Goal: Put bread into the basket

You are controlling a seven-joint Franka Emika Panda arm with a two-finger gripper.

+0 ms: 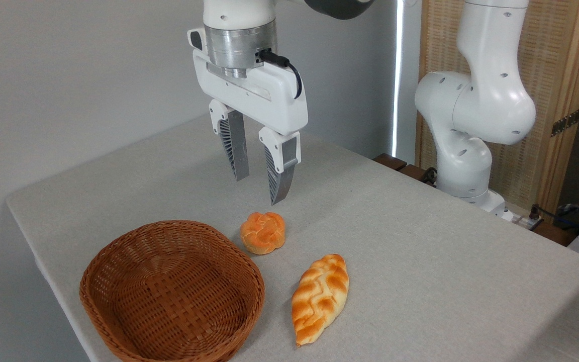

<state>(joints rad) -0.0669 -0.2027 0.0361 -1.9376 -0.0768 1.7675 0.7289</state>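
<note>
One basket [169, 296] edge cropped below; gripper [258, 188] agape over bread [263, 233].

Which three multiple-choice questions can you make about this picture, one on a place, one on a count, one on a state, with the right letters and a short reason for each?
1. Where does the round bun lie?
A. inside the basket
B. on the table, just right of the basket
C. between the gripper fingers

2. How many bread pieces are on the table?
A. one
B. two
C. four

3. What is the state of the gripper?
A. open and empty, above the bun
B. shut on the bun
C. resting in the basket

Answers:
1 B: the bun sits on the cloth beside the rim of the basket.
2 B: only the bun and the braided loaf show.
3 A: a clear gap shows between the fingers, with nothing held.
</note>
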